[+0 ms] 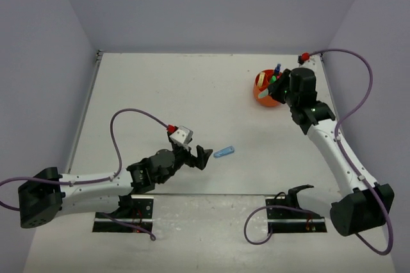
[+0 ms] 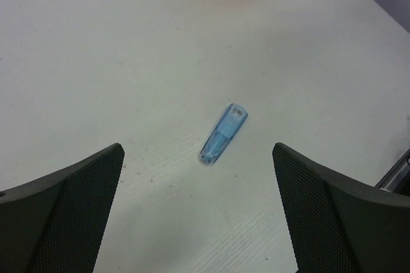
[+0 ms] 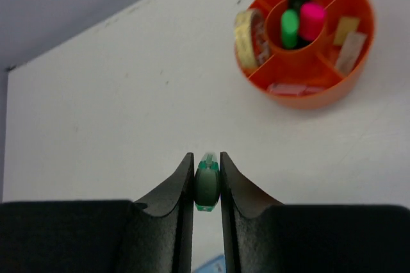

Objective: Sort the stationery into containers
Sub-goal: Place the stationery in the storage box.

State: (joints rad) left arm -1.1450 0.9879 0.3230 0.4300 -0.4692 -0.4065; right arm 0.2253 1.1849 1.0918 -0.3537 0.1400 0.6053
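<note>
Most stationery (image 3: 312, 22) is sitting in the tub (image 3: 307, 97). The right gripper (image 3: 206, 157) is pinching a green clip (image 3: 206, 186) near it; the left gripper (image 1: 195, 157) is hovering, jaws wide, beside a blue clip (image 2: 223, 134) lying on the table (image 1: 160, 93).

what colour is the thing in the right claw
Green clip; shows best in the right wrist view.
</note>
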